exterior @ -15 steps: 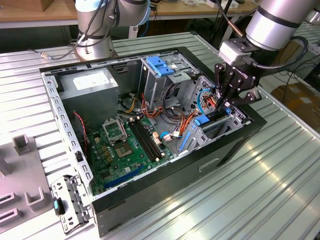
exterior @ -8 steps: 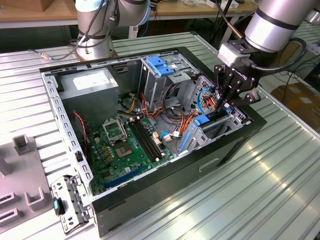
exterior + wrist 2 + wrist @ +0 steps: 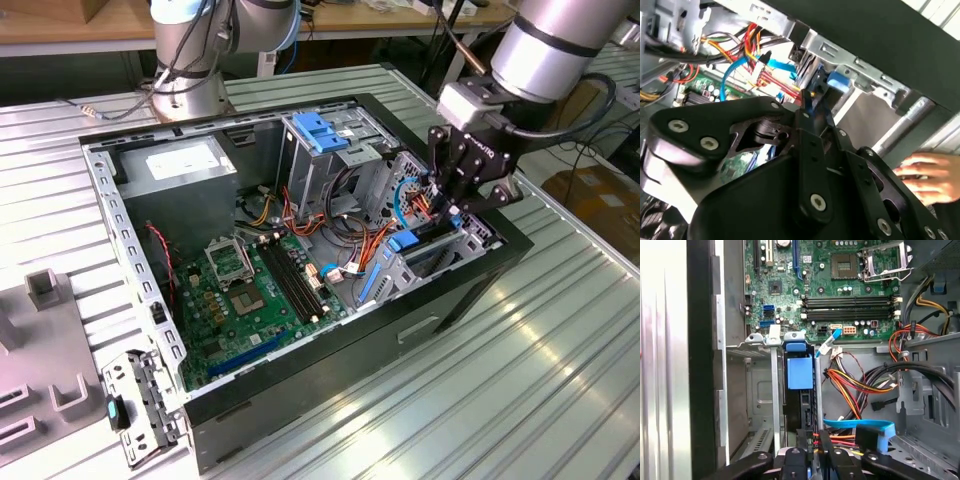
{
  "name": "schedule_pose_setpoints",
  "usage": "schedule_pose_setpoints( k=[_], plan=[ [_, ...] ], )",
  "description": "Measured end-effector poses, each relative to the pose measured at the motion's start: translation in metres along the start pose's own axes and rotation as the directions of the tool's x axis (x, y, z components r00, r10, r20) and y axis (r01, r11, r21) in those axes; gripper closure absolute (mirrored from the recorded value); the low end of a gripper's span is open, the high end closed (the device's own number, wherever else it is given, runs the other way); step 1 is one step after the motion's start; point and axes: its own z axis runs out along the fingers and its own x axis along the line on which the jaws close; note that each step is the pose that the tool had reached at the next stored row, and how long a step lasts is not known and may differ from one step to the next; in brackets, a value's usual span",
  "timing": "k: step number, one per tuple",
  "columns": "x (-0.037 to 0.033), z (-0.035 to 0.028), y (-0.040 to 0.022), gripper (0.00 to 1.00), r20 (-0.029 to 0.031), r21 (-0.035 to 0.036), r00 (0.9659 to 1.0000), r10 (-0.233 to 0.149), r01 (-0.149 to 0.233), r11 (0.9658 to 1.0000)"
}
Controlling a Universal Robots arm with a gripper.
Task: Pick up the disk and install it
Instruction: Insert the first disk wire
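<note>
**Disk standing in its slot, claw right above it**

The open computer case (image 3: 100,190) lay on the ribbed metal counter (image 3: 480,400). Inside the case, at its corner on the exterior view's right, the disk (image 3: 800,372) stood on edge in a narrow metal slot beside the case's dark side wall. In the first wrist view it was seen edge-on: a thin dark slab between two pale metal uprights, with a bright blue plastic piece capping the end nearest the green circuit board (image 3: 840,290). Its label and flat silver face were hidden. In the exterior view only the blue plastic and dark edge of the disk (image 3: 408,243) showed, just under the arm's black head.

The claw (image 3: 455,205) hung over that same corner of the case, reaching down into it. In the first wrist view the claw (image 3: 813,445) sat at the disk's other end, in line with the slot and very near or touching it; which, I could not tell. In the second wrist view the claw (image 3: 807,107) pointed at the blue plastic. It was nearly closed; whether it was opening, closing or grasping the disk could not be told.

A flat blue cable (image 3: 860,425) and a bundle of red, yellow and black wires (image 3: 855,380) lay inside the case beside the slot. A person's hand (image 3: 925,175) rested outside the case, near its dark wall.
</note>
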Motion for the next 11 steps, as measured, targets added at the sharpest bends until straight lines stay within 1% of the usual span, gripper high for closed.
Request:
schedule_pose_setpoints(
  k=[1,2,5,6,7,11],
  plan=[
    [0.0000,-0.0028,0.0001,0.76,0.0002,0.0001,1.0000,0.000,0.000,1.0000],
    [0.0001,-0.0036,0.0001,0.76,0.0003,0.0001,1.0000,0.000,0.000,1.0000],
    [0.0001,-0.0036,0.0001,0.76,0.0003,0.0001,1.0000,0.000,0.000,1.0000],
    [0.0001,-0.0037,0.0001,0.84,0.0000,0.0001,1.0000,0.000,0.000,1.0000],
    [0.0000,-0.0037,0.0001,0.89,0.0001,0.0001,1.0000,0.000,0.000,1.0000],
    [0.0001,-0.0037,0.0001,0.89,0.0002,0.0001,1.0000,0.000,0.000,1.0000]
  ],
)
